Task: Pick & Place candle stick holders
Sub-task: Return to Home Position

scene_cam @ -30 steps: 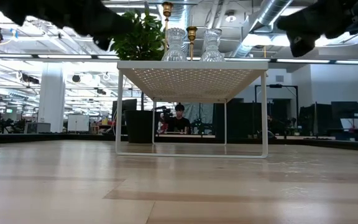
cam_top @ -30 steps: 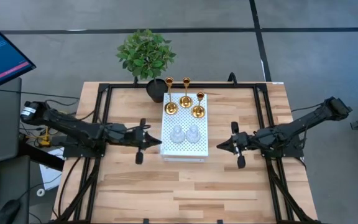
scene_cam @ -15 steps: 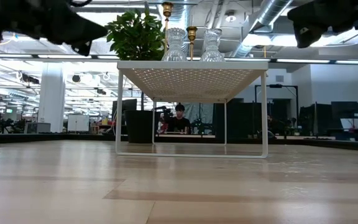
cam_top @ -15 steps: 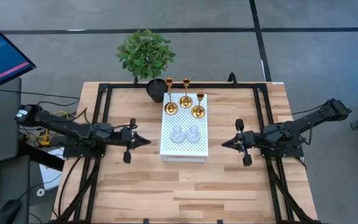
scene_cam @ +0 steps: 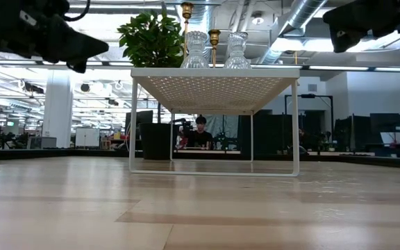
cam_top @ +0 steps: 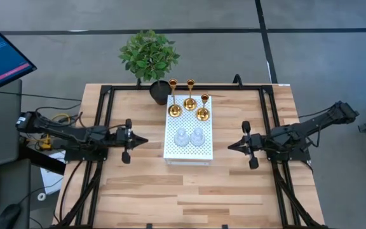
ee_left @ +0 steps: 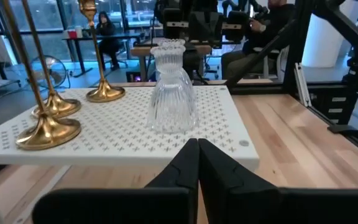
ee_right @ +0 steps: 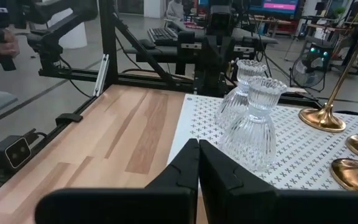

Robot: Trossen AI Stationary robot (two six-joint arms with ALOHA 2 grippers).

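Three gold candle stick holders [cam_top: 189, 102] stand on their round bases at the far end of a raised white perforated board [cam_top: 188, 149]. Two clear glass holders [cam_top: 189, 137] stand on its middle; they show in the left wrist view [ee_left: 173, 87] and the right wrist view [ee_right: 257, 121]. My left gripper [cam_top: 146, 140] is shut and empty, level, left of the board. My right gripper [cam_top: 229, 147] is shut and empty, level, right of the board. Both point at the board and touch nothing.
A green plant in a black pot [cam_top: 150, 60] stands at the table's far edge, beside the board's far left corner. The board stands on thin white legs [scene_cam: 133, 125]. Black frame rails [cam_top: 107, 114] run along the table's left, right and far sides. Bare wood lies near the front.
My left gripper has drawn back from the board toward the table's left edge, staying level and shut. My right gripper has drawn back a little toward the table's right edge. The holders have not moved.
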